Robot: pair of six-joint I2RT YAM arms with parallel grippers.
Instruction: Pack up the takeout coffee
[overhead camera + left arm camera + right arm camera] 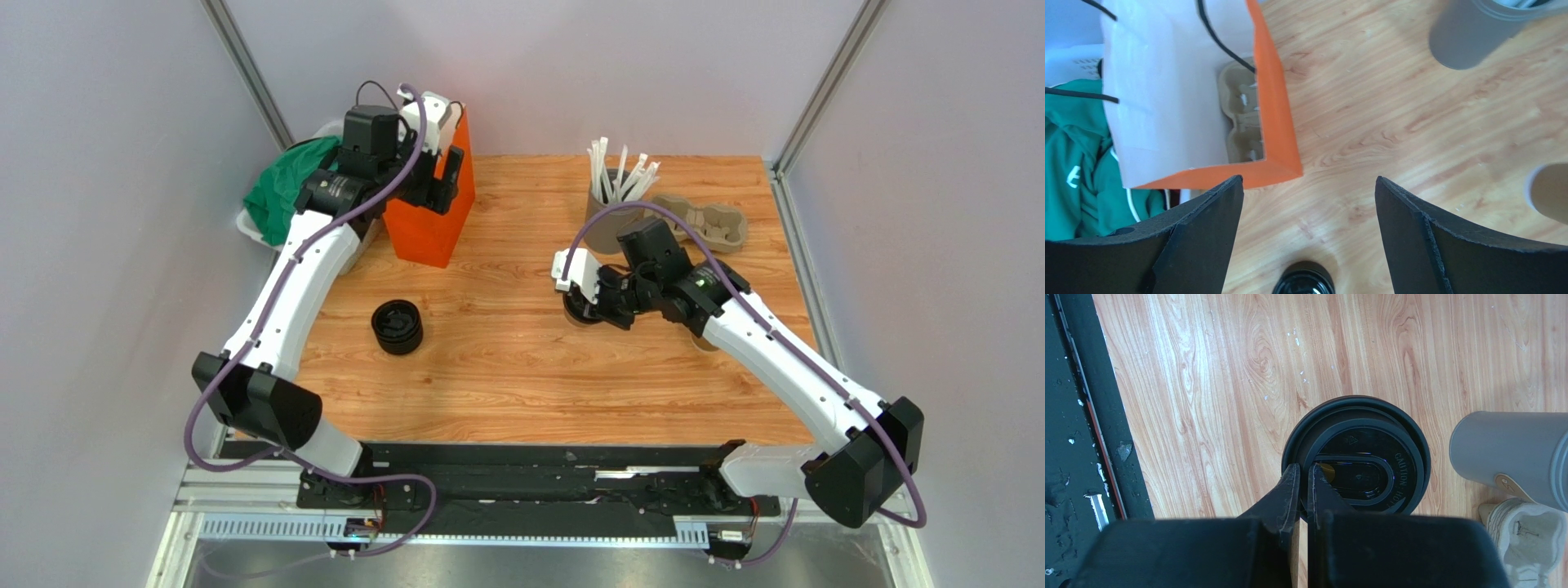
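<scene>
Right hand (1303, 470) clenched on nothing, its tips at the lid's (1389, 425) 9 o'clock edge. Left hand (1308, 184) released, beside the bag (1273, 104) at the worktop's (515, 380) 11 o'clock.

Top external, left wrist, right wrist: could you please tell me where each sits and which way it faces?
Top external: above and behind the robot, looking down at the table; left arm and right arm show.
Left wrist: on its arm, looking down at the orange bag; open left claw shows.
Right wrist: on its arm, looking down at the black lid; shut right claw shows.
Shared by both wrist views: grey straw cup.
</scene>
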